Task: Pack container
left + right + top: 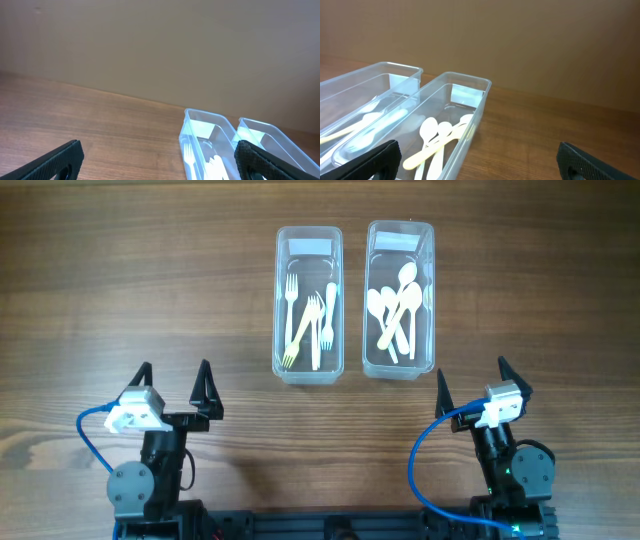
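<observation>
Near ends of fork container (200, 131) and spoon container (465, 94) beyond wrist-view lower edges.

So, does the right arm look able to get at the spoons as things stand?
Probably yes. The spoons lie in a lidless container ahead and to the left of the right gripper, nothing stands between them, and the jaws are open.

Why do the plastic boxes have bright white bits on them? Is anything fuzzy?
Overhead: a white label at the far end of the fork box and the spoon box. Right wrist: the same label on the spoon box's back wall. Left wrist: soft, even light on the table, nothing clearly fuzzy.
</observation>
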Controlling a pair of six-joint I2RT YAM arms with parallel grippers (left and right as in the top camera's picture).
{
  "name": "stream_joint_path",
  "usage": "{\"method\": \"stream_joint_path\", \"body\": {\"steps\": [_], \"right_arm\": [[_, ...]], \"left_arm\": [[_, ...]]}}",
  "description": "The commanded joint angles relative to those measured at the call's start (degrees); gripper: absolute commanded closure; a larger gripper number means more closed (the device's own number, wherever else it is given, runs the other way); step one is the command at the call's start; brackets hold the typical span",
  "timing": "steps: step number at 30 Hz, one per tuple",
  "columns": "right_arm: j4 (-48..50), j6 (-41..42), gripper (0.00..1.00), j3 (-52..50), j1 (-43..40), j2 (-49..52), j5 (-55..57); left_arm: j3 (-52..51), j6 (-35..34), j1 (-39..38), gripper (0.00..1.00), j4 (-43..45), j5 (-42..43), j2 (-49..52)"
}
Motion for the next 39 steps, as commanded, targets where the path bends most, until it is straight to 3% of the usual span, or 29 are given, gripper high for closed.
{"method": "stream_joint_path", "body": {"steps": [1,11,39], "right_arm": [[0.3,-0.2,0.0,0.0,0.1,-0.1,1.0],[0.3,-0.2,0.0,0.0,0.1,-0.1,1.0],[0.3,-0.2,0.0,0.0,0.1,-0.1,1.0]], "left_arm": [[-3.5,0.6,-0.3,0.0,-0.7,1.1,-3.1],[-9.3,0.9,-7.1,0.0,-0.6,-4.0,-3.1],[-9.3,0.9,-7.2,0.0,-0.6,-4.5,-2.9]]}}
